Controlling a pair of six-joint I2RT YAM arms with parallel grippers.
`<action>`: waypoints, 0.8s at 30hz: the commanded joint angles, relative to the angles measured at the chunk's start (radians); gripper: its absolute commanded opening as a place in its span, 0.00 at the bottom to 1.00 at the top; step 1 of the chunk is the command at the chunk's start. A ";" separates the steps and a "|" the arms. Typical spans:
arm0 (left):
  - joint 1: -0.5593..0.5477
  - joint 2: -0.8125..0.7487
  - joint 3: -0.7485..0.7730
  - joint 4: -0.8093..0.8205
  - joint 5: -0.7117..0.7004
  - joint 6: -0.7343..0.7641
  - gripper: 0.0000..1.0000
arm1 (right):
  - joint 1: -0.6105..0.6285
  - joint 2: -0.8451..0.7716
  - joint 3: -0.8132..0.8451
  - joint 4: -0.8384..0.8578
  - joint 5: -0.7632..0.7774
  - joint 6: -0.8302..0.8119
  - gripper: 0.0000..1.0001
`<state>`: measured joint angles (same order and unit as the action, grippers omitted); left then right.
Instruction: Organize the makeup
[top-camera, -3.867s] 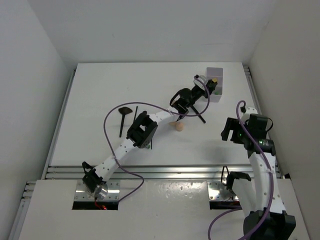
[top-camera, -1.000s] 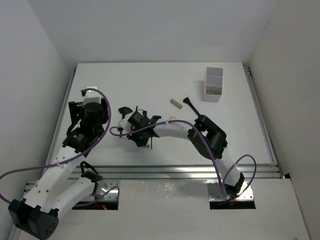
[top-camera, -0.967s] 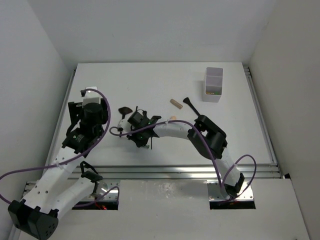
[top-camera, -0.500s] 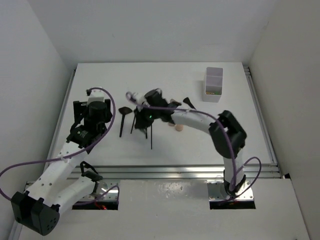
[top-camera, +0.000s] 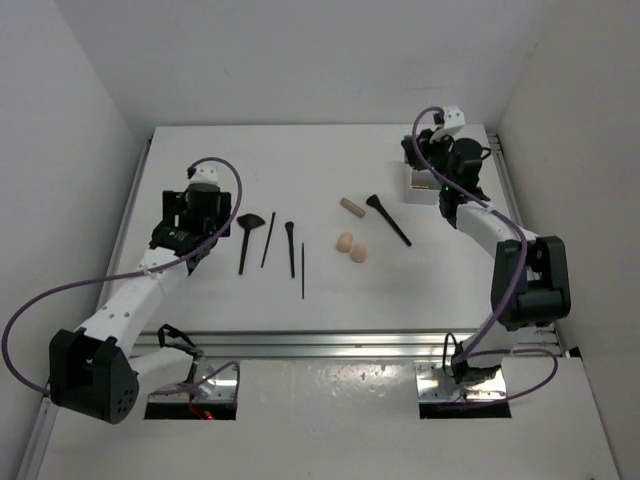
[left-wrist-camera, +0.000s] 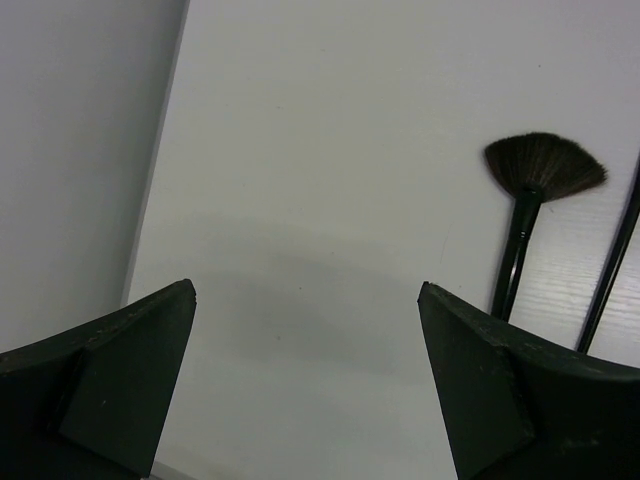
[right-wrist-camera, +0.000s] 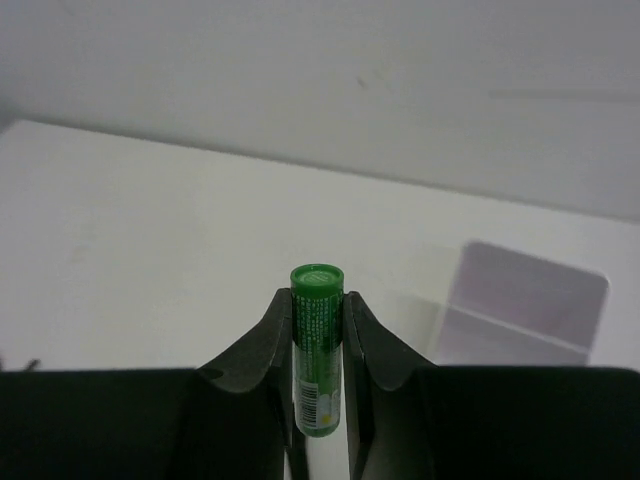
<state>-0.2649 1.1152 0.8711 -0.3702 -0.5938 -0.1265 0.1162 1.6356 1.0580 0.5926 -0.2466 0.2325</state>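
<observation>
Right gripper (right-wrist-camera: 317, 300) clamped on green tube (right-wrist-camera: 317, 345), centre frame; translucent box (right-wrist-camera: 525, 300) at right. Left gripper (left-wrist-camera: 305, 300) jaws spread wide; fan brush (left-wrist-camera: 543, 165) upper right.

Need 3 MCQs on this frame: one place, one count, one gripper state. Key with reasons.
1. The black fan-shaped brush lies: A) near the left gripper B) near the right gripper C) midway between them
2. Count of beige egg-shaped sponges in view: A) one B) two C) three
3. The right gripper is: A) open, empty B) shut, empty C) shut on the small green tube
Key: 1 A, left wrist view shows it just ahead of the open fingers. 2 B, top view shows two side by side. 3 C, right wrist view shows both fingers against the tube.
</observation>
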 joint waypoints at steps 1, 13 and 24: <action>0.035 0.044 0.058 0.034 0.042 -0.009 1.00 | -0.059 0.049 -0.070 0.189 0.010 -0.024 0.00; 0.098 0.156 0.131 0.057 0.042 0.045 1.00 | -0.173 0.285 -0.162 0.524 0.043 0.042 0.00; 0.107 0.175 0.131 0.030 0.052 0.025 1.00 | -0.170 0.443 -0.131 0.749 0.027 0.033 0.00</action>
<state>-0.1692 1.2869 0.9718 -0.3466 -0.5491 -0.0895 -0.0601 2.0590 0.9150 1.1427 -0.1947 0.2626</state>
